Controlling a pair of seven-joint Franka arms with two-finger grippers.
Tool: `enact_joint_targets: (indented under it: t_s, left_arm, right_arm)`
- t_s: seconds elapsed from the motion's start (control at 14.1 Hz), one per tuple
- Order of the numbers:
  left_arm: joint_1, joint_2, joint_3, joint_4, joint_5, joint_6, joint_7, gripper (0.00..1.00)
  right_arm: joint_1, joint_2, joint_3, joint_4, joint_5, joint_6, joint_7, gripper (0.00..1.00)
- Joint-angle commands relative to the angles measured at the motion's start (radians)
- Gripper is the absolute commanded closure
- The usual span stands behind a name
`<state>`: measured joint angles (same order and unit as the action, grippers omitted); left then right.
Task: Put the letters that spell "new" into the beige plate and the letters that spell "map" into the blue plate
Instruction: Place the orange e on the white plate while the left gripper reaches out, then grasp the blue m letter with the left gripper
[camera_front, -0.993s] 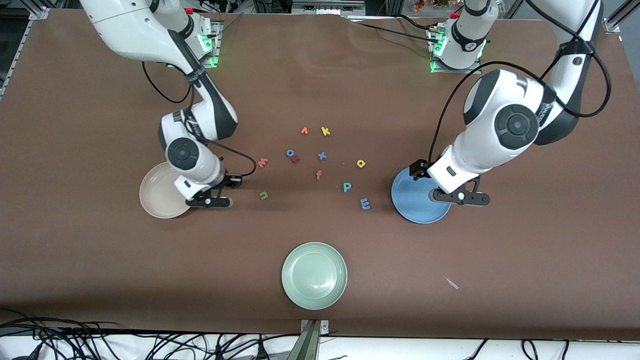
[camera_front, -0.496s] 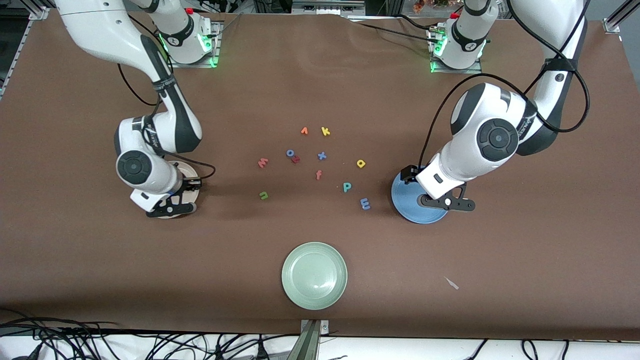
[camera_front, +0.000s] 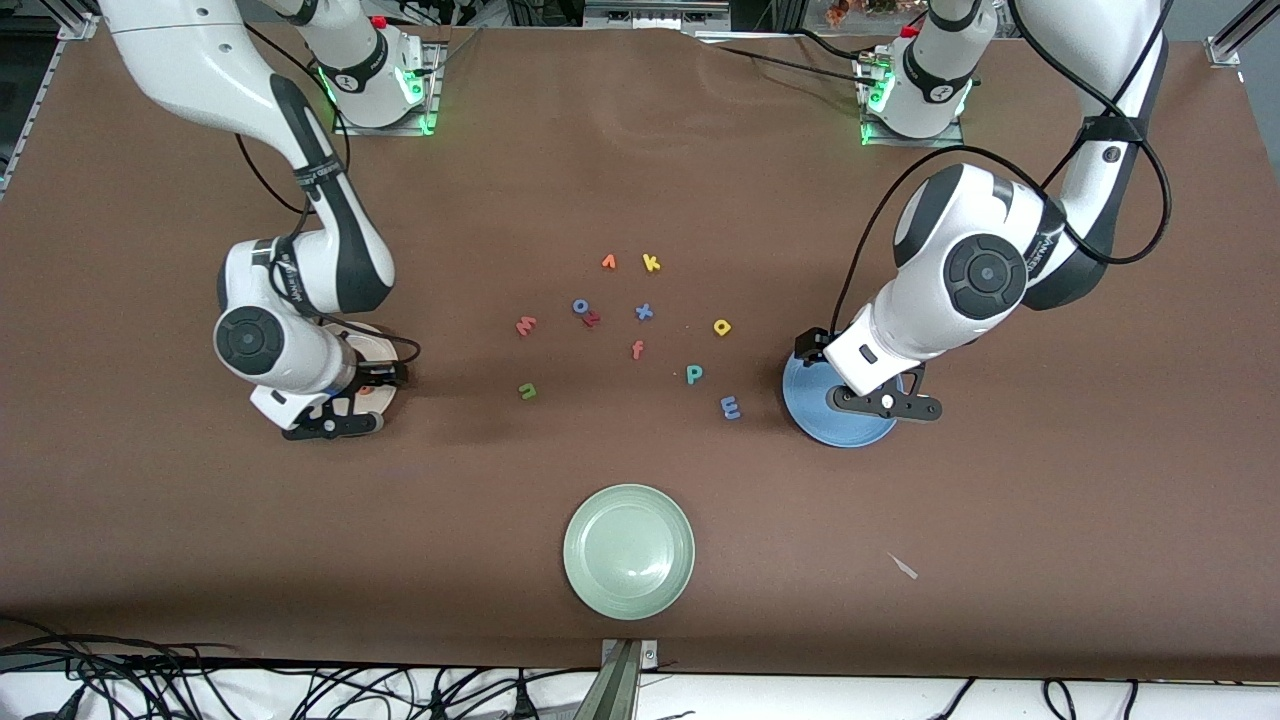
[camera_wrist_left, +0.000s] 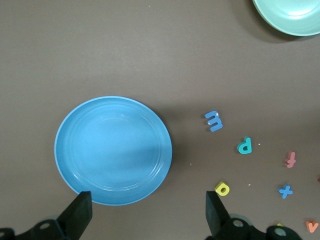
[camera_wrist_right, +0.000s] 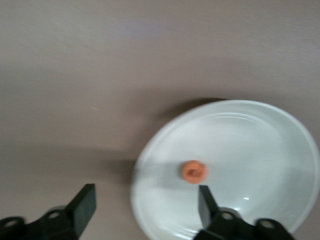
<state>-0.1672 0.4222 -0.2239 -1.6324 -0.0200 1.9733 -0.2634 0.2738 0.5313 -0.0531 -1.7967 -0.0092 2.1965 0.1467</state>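
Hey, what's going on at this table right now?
Two robot arms are sorting small foam letters into plates. The right gripper, fingers open, is over the cream-beige plate, where the round orange "e" lies. The left gripper hangs open over the empty blue plate. The remaining letters lie on the brown table.

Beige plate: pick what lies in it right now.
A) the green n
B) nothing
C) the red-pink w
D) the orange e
D: the right wrist view shows the orange e lying in the beige plate, while the green n and the red-pink w lie on the table.
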Motion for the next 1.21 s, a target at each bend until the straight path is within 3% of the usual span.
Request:
enact_joint_targets:
  t_s: [0.0,0.21,0.35,0.5,0.64,0.92,1.13]
  left_arm:
    - [-0.037,0.056,0.003,0.013,-0.005,0.041,0.006,0.0]
    - [-0.09,0.121,0.008,0.013,0.032,0.139,-0.008,0.0]
    - [-0.101,0.151,0.008,0.011,0.032,0.188,-0.037,0.0]
    - [-0.11,0.19,0.006,0.016,0.028,0.229,-0.24,0.0]
    - [-0.115,0.265,0.008,0.096,0.035,0.254,-0.422,0.0]
    - [-0.169,0.391,0.02,0.219,0.034,0.257,-0.61,0.0]
    - [-0.218,0.443,0.058,0.261,0.066,0.257,-0.636,0.17]
  right_arm:
    - [0.04,0.03,0.042,0.063,0.012,-0.008,0.175,0.0]
    - [0.097,0.09,0.058,0.126,0.015,0.003,0.344,0.0]
    - [0.129,0.134,0.058,0.18,0.066,0.006,0.405,0.0]
    - [0.16,0.173,0.056,0.209,0.098,0.014,0.421,0.0]
    - [0.179,0.197,0.056,0.212,0.1,0.069,0.459,0.0]
    - [0.197,0.219,0.056,0.212,0.1,0.086,0.485,0.0]
    - [0.199,0.237,0.056,0.212,0.101,0.121,0.485,0.0]
